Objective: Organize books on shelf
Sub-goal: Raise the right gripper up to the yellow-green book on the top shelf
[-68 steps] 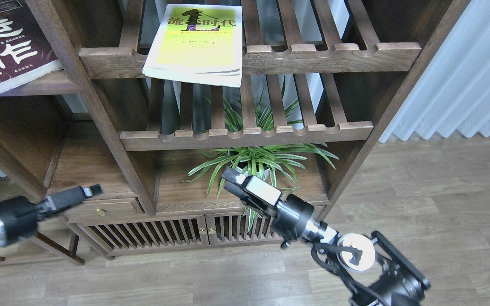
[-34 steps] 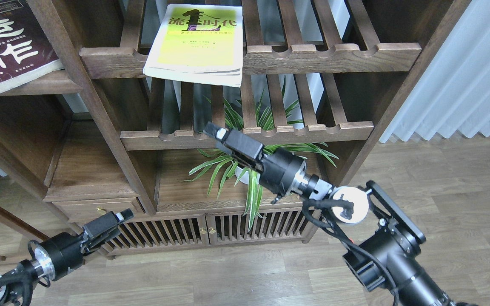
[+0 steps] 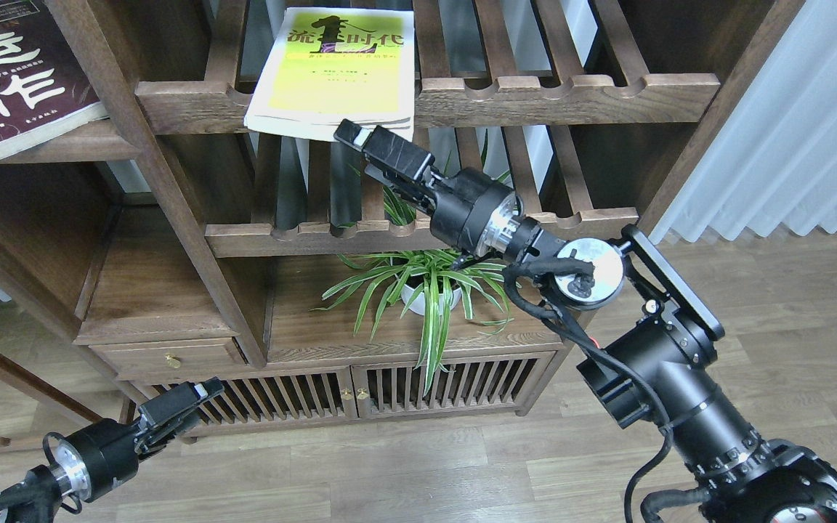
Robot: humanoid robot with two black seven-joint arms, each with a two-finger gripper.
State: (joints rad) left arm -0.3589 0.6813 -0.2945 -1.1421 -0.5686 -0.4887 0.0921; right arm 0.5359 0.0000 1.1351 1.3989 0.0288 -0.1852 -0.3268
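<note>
The yellow-green book (image 3: 337, 73) lies flat, cover up, on the upper slatted rack (image 3: 564, 98). Its long axis runs front to back: the title end points into the rack and the near edge overhangs the scalloped front rail toward the camera. The maroon book (image 3: 15, 80) lies flat, cover up, on the plain plank shelf (image 3: 77, 142) at the upper left, its near corner jutting past the front edge. Neither book has shifted from the earlier frames.

The right gripper (image 3: 349, 135) has climbed from in front of the potted plant (image 3: 426, 283), past the lower slatted rack (image 3: 418, 232), and now sits just under the yellow-green book's overhanging near edge, at its right half, pointing up and to the left. Its fingers look close together, but the tip is seen nearly end-on, so I cannot tell their gap or whether they touch the book.

The left gripper (image 3: 197, 392) is low at the bottom left, in front of the cabinet (image 3: 302, 396) doors, about where it was half a second ago after dropping from beside the drawer. It holds nothing; its opening cannot be told.
</note>
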